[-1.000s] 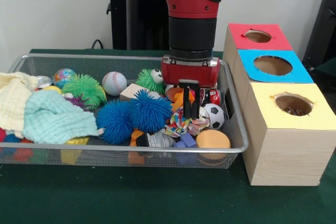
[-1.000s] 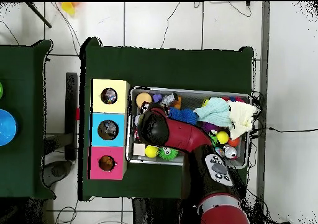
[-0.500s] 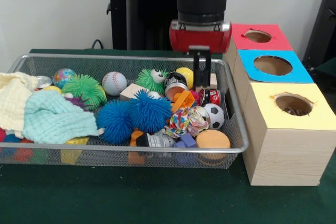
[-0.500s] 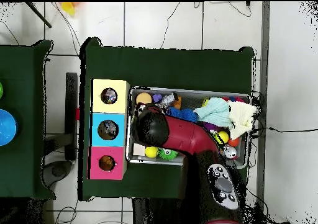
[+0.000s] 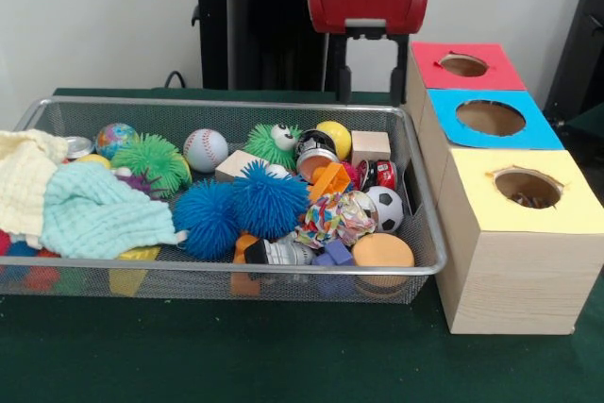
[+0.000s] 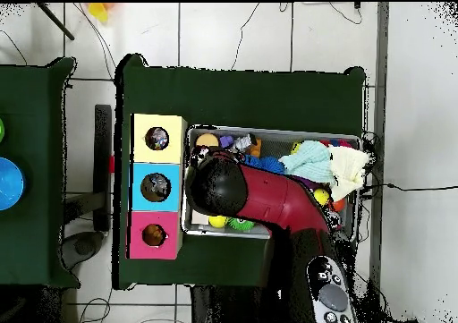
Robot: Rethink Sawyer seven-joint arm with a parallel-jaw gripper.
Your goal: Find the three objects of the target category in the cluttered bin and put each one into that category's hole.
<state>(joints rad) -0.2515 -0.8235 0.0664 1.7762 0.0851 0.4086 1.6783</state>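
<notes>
We see the gripper (image 5: 368,82) raised above the far rim of the wire bin (image 5: 283,269), its two dark fingers (image 5: 337,71) spread apart and empty. The bin holds a dense jumble: two blue spiky balls (image 5: 241,207) near the middle, a baseball (image 5: 205,149), a yellow ball (image 5: 333,138) and a wooden cube (image 5: 370,147) toward the far right corner. Beside the bin's right edge stand three wooden boxes, red-topped (image 5: 464,65), blue-topped (image 5: 490,119) and yellow-topped (image 5: 525,190), each with a round hole.

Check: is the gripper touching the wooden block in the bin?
Apart. In the front view the open gripper hangs empty above the bin's far rim, with clear space down to the wooden block.
</notes>
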